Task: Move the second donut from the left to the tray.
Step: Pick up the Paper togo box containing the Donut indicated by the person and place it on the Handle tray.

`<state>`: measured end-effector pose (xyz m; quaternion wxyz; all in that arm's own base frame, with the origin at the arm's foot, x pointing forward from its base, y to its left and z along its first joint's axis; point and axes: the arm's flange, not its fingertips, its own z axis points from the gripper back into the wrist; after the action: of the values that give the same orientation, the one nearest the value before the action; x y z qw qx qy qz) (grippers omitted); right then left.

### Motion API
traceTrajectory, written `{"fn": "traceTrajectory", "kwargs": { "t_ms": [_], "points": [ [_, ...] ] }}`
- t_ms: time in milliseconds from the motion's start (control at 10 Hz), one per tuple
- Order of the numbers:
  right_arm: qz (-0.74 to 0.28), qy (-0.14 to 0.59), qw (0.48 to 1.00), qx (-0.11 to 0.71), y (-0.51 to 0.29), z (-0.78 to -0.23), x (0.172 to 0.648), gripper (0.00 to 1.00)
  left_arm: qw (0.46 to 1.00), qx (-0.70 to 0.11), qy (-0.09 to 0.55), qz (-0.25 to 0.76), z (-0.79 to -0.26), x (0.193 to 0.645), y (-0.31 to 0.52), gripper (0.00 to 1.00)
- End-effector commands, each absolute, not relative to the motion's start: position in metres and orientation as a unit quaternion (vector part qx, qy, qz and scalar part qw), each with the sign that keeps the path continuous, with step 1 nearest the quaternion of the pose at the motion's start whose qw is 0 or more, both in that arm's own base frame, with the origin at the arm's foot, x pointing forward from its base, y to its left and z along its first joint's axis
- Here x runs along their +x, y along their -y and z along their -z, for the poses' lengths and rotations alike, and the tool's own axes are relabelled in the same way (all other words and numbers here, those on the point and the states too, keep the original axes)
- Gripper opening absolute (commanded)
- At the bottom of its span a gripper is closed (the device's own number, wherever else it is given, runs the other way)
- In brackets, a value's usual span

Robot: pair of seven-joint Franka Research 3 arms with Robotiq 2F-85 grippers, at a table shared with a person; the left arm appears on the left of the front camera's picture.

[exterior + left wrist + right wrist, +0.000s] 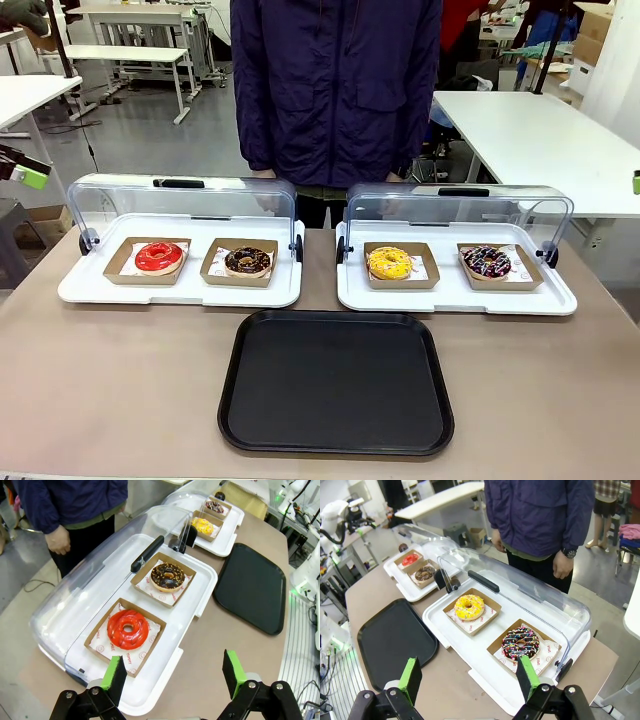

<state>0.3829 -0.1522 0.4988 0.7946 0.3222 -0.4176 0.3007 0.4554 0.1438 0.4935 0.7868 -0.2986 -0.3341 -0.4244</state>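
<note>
The second donut from the left (247, 261) has dark chocolate glaze with light flecks and sits in a brown cardboard holder, on the right half of the left white tray. In the left wrist view this donut (167, 576) lies beyond the red one. The black tray (336, 380) lies bare at the table's near middle, in front of both white trays. My left gripper (175, 675) hangs open above the near edge of the left white tray, holding nothing. My right gripper (469, 677) is open too, above the front of the right white tray, with the black tray (390, 640) to its left.
A red-glazed donut (159, 257) shares the left white tray (90, 290). The right white tray (450, 298) holds a yellow donut (389, 263) and a sprinkled dark donut (487, 262). Both clear domed lids (180, 205) stand tipped back. A person in a dark jacket (335, 90) stands at the far side.
</note>
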Motion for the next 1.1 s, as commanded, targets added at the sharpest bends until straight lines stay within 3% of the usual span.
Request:
{"fn": "traceTrajectory", "kwargs": {
  "t_ms": [0, 1000],
  "points": [
    [-0.307, 0.430, 0.785, 0.323, 0.1528, -0.4998, 0.3872, 1.00, 0.784, -0.302, 0.336, 0.427, -0.4944, 0.4553, -0.1430, 1.00],
    [-0.307, 0.430, 0.785, 0.323, 0.1528, -0.4998, 0.3872, 1.00, 0.784, -0.302, 0.336, 0.427, -0.4944, 0.4553, -0.1430, 1.00]
  ]
}}
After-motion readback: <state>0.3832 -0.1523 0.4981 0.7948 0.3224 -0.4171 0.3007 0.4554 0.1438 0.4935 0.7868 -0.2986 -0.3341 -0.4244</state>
